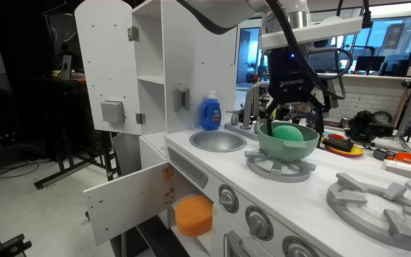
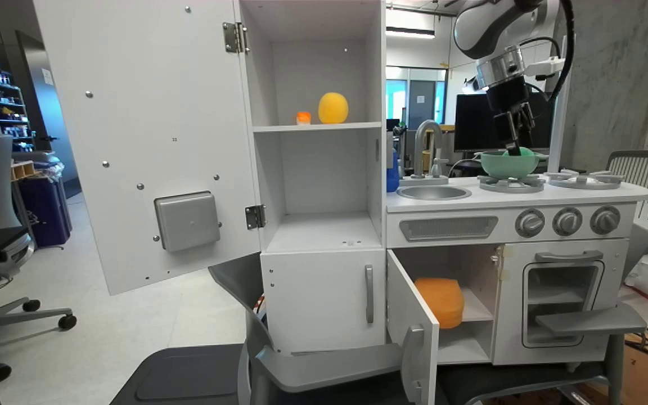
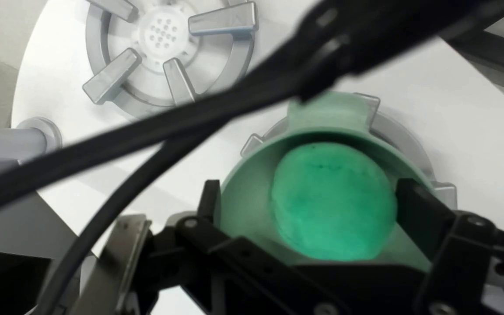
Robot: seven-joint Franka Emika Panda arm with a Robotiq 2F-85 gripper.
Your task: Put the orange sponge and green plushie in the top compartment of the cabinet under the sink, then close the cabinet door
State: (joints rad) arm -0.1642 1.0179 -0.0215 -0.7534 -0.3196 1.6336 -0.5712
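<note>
The long white play-kitchen counter point(image 1: 234, 164) spans the scene, and under its round grey sink point(image 2: 433, 192) sits the white boxy cabinet point(image 2: 484, 274), whose flat white door point(image 1: 130, 204) stands swung wide; closing it is not yet done. By this layout, the step in hand looks to be fetching the second item.

The black two-fingered Robotiq pincer point(image 1: 294, 136) is spread wide, almost matching the deep, round, pale-green pan point(image 1: 287, 152) below, which rests on the grey pronged burner point(image 1: 280, 176). One finger point(image 1: 269, 125) reaches down inside the pan; the other finger point(image 3: 211, 199) appears to stand just outside the rim, and nothing is pinched.

The blocky orange foam sponge point(image 2: 442, 302) is in the cabinet's top compartment, close to the front and perhaps jutting past its shelf, which might hinder the door later.

The rounded, soft-looking green plushie point(image 3: 333, 201) lies in the pan, between the fingers; the inner one is just beside it or touching it, I cannot tell which. The next move probably calls for lifting a little, narrowing the spread and recentring so that both fingers drop inside the rim, then a soft squeeze and a straight lift; clamping from here would likely trap the pan's wall as well.
</note>
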